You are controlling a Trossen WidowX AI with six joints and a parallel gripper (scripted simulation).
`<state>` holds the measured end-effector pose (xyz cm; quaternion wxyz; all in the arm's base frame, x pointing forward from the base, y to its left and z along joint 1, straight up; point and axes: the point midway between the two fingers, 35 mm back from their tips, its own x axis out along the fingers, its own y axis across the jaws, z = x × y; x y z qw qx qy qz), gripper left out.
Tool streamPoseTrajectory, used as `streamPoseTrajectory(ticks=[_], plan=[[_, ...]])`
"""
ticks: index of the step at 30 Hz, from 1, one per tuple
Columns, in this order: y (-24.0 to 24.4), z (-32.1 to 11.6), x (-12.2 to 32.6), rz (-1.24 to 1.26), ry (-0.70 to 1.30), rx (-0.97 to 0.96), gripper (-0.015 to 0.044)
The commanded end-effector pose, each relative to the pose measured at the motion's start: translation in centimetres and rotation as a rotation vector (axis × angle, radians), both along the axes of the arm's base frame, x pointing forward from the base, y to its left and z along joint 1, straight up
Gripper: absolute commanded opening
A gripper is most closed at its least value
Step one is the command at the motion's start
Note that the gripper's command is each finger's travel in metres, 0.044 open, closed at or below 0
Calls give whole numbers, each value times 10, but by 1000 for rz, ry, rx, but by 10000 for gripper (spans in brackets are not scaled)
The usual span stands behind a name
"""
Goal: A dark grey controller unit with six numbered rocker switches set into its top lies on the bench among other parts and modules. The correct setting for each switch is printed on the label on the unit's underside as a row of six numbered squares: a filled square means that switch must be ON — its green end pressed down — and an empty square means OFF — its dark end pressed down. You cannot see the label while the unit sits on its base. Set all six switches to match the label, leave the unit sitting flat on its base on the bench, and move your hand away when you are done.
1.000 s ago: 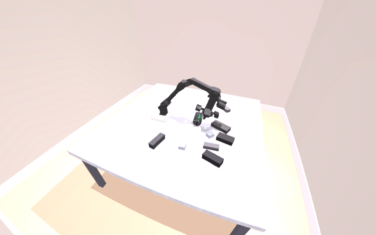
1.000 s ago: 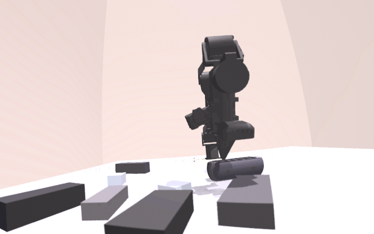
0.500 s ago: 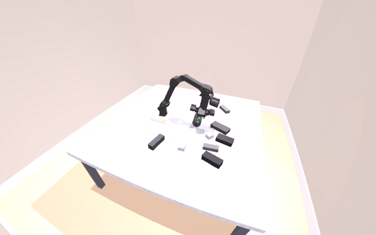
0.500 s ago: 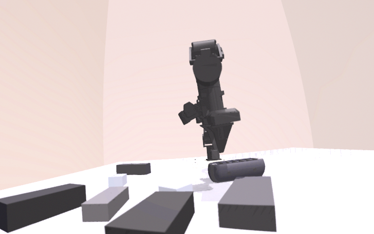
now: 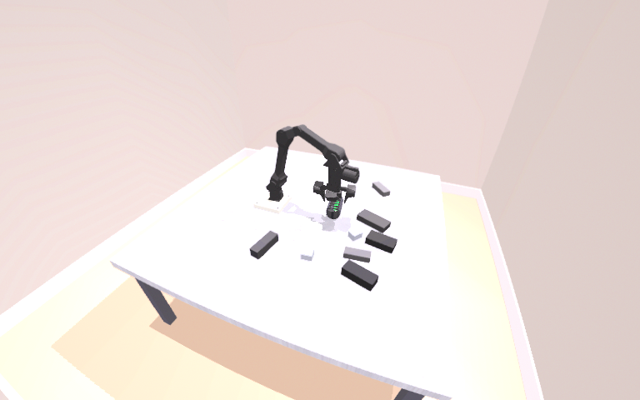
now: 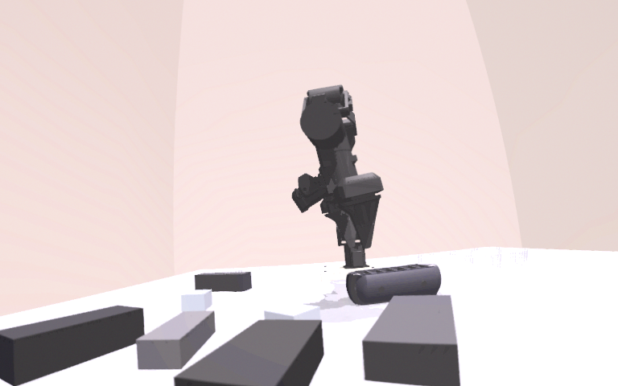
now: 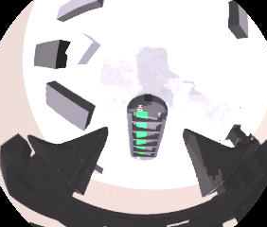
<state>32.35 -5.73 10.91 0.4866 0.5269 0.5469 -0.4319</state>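
The dark grey controller unit (image 5: 332, 213) (image 6: 396, 285) (image 7: 152, 138) sits on the bench with its switches facing up. In the wrist view a row of green patches runs along the left part of the switches, beside a small ON mark at the far end. Which end of each switch is pressed I cannot tell. The label underneath is hidden. My gripper (image 5: 335, 199) (image 6: 354, 245) (image 7: 147, 131) is open and empty, pointing down above the unit. In the wrist view its fingers stand wide apart on either side of the unit, with visible gaps.
Several blocks lie around, including a grey one (image 5: 372, 218) (image 6: 410, 320) (image 7: 68, 106) near the unit, a dark one (image 5: 359, 273) (image 6: 70, 342), and a separate one (image 5: 264, 243) (image 6: 222, 281). A white angled piece (image 5: 354, 234) (image 7: 91, 48) and a small white block (image 5: 307, 255) (image 6: 195, 301) also lie there.
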Motion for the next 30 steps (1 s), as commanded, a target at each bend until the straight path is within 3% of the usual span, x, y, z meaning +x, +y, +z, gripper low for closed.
streamPoseTrajectory(ticks=[1, 30], plan=[[1, -8, -2, 4, 7, 7, 440], [1, -54, -1, 0, 12, 13, 440]])
